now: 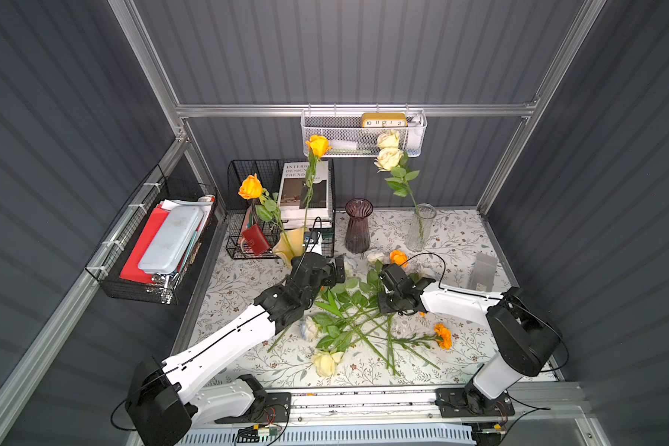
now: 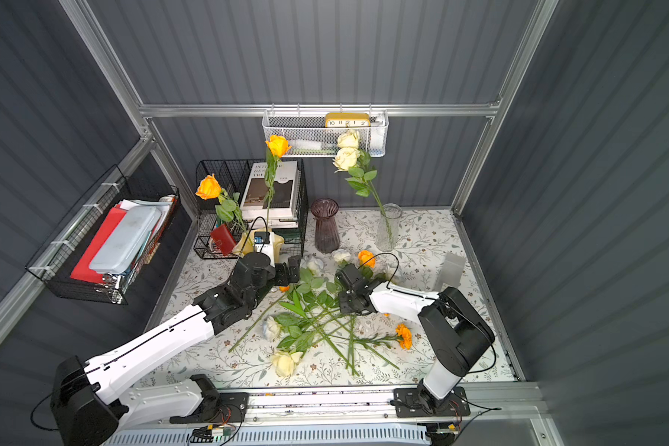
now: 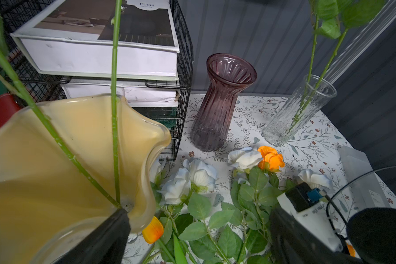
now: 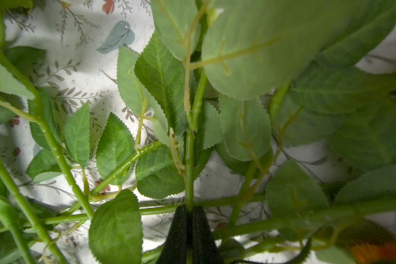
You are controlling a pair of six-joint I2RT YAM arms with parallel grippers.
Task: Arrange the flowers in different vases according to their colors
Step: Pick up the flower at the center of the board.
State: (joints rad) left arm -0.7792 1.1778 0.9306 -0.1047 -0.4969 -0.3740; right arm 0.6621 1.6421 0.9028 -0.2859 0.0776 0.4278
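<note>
One leafy stem [image 4: 189,160] tight between tips of the right end effector [image 4: 189,209].

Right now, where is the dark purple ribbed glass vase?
In both top views the dark purple ribbed glass vase stands upright mid-table near the back wall, between the black wire rack and the clear textured glass vase holding cream roses.

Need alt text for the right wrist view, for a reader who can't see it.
The right claw is shut on a thin green stem, seen close up. Around it, more leafy flower stems lie crossed on the floral-print tablecloth, and a blurred orange bloom shows at the frame's edge.
</note>
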